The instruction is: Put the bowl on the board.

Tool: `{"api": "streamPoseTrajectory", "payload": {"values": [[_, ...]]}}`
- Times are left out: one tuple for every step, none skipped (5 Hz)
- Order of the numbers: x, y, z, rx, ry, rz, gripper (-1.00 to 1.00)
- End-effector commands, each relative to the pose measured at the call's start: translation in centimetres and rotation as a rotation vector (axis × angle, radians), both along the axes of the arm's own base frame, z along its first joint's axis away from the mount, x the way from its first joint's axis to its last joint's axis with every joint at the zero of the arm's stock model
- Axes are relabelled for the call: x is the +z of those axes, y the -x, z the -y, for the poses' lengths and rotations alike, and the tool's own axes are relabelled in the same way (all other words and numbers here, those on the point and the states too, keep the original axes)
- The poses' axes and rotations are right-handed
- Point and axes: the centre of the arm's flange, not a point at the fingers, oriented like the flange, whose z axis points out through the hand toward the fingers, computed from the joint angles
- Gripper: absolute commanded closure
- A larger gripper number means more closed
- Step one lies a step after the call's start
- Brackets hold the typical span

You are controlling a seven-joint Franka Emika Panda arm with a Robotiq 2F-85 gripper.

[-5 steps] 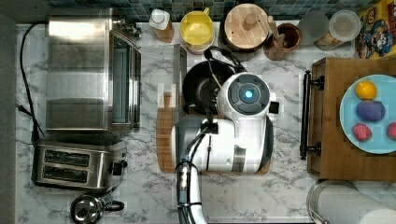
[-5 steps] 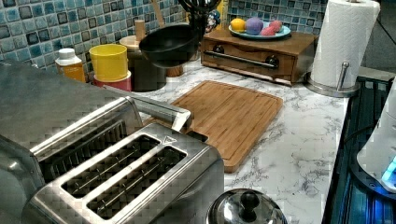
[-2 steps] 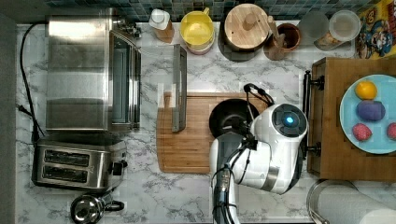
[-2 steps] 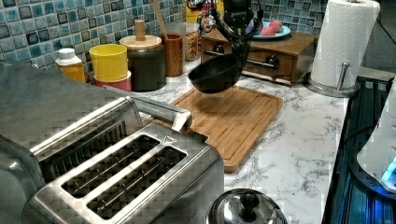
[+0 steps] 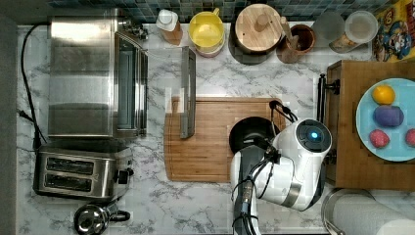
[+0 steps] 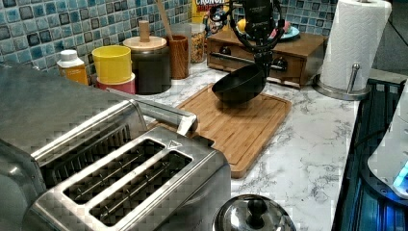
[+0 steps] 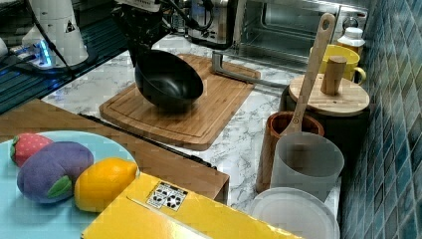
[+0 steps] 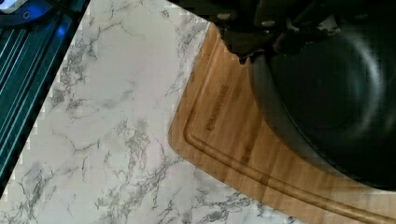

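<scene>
Over the board [image 6: 240, 126], toward the top view's right end of it, you can see the gripper [image 6: 260, 63] clamped on the rim of the black bowl [image 6: 239, 84], which hangs tilted and looks just clear of the wood in the left view.

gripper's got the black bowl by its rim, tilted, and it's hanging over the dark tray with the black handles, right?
Not quite. The gripper does hold the black bowl by its rim, tilted, but the bowl hangs over the light-brown cutting board, not the dark tray. The top view shows the bowl above the board's end nearest the tray; the left view agrees.
</scene>
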Motion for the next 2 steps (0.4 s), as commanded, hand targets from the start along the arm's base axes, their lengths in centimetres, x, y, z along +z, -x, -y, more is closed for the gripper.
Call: {"api": "streamPoseTrajectory", "payload": {"values": [[2.69, -3.02, -0.35, 0.000, 0.076, 0.093, 1.00], [1.98, -3.60, 0.39, -0.002, 0.091, 0.075, 1.00]]}}
